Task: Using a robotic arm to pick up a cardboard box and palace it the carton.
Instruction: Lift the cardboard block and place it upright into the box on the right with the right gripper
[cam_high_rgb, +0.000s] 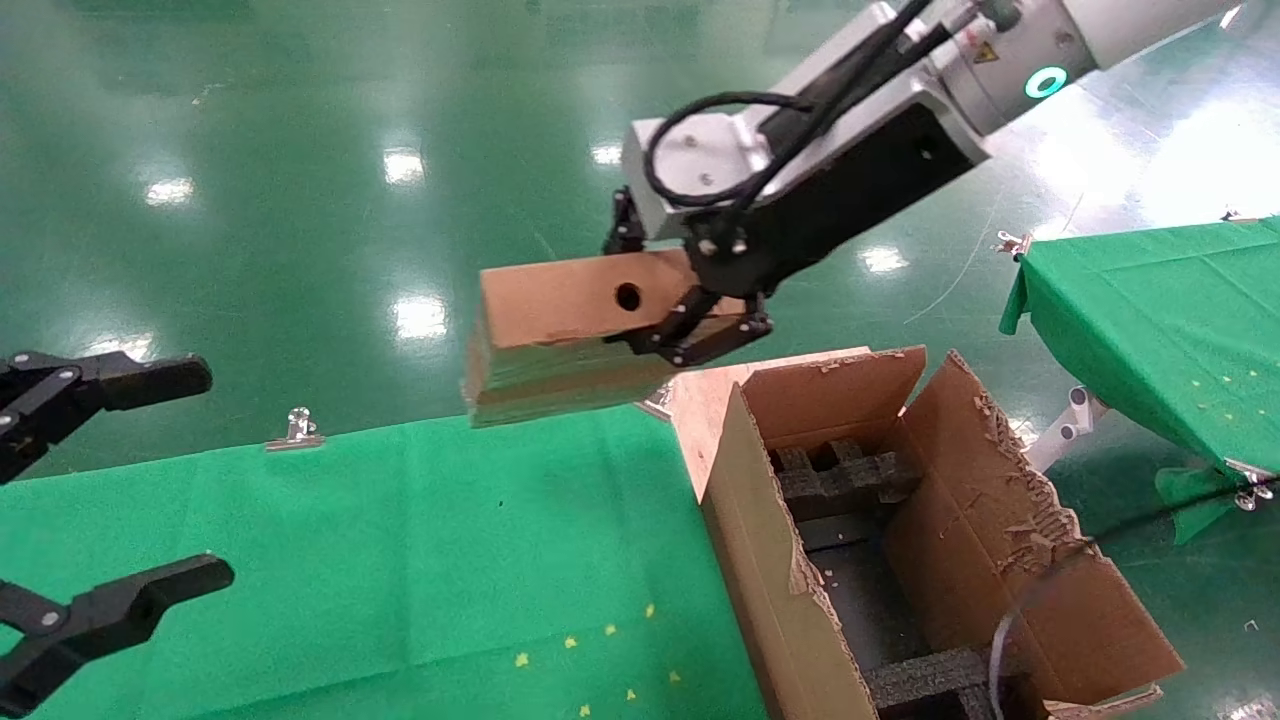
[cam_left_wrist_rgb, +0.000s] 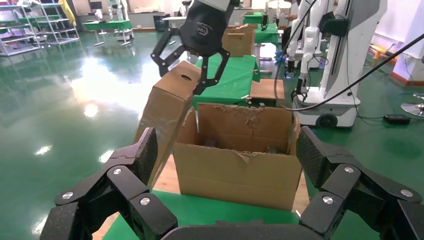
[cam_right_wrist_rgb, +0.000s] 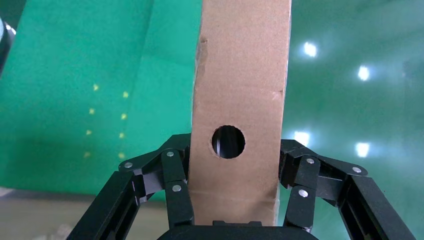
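Note:
My right gripper (cam_high_rgb: 672, 300) is shut on the small cardboard box (cam_high_rgb: 560, 335), holding it in the air beyond the far edge of the table. The box's face with the round hole shows between the fingers (cam_right_wrist_rgb: 175, 185) in the right wrist view, cardboard box (cam_right_wrist_rgb: 240, 90). The white robotic arm (cam_high_rgb: 900, 110) reaches in from the upper right. The carton (cam_high_rgb: 930, 520) stands open to the right of the held box and lower, with black foam inserts (cam_high_rgb: 840, 480) inside. In the left wrist view the box (cam_left_wrist_rgb: 165, 112) hangs left of the carton (cam_left_wrist_rgb: 237, 162). My left gripper (cam_high_rgb: 120, 480) stays open at the left edge.
A green cloth table (cam_high_rgb: 400, 560) lies below, with a metal clip (cam_high_rgb: 297, 428) on its far edge. A second green table (cam_high_rgb: 1160, 320) stands at the right. A black cable (cam_high_rgb: 1040, 590) crosses the carton's right flap. Beyond is glossy green floor.

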